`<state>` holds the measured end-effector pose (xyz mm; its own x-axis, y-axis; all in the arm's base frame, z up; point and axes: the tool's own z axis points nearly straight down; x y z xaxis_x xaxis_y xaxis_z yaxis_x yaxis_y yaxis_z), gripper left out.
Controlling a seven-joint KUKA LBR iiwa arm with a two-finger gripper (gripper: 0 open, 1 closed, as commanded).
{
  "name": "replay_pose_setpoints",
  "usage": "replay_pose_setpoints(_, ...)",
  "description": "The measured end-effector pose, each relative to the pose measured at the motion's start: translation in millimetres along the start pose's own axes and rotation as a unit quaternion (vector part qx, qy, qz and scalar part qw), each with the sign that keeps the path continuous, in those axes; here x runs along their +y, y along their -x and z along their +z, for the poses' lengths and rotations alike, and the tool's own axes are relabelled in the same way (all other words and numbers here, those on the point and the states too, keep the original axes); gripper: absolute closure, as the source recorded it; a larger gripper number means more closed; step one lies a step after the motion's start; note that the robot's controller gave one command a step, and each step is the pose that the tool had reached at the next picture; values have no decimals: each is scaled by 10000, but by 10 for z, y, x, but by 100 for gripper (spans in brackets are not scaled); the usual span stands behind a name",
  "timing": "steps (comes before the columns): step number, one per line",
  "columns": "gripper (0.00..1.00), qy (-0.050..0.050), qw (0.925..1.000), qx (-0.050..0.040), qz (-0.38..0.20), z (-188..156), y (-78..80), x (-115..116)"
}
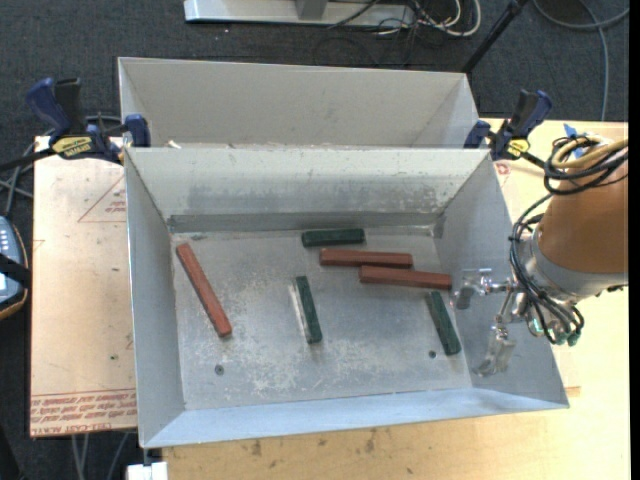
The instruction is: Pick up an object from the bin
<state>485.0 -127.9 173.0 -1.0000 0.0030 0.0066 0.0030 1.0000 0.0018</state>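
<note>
Camera view | gripper low over bin right slope | fingers spread, nothing between them | dark green stick just beside | brown stick near

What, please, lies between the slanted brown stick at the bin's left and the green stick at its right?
Another green stick, mid-floor, as the camera view shows.

Even overhead light, dull sheen on the bin's back wall, faint shadow beside the left red bar, dark floor
</note>
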Motion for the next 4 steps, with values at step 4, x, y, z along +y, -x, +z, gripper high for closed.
replay_pose_setpoints(4, 0, -15, 9387, -38, -3447, 441, 556, 61)
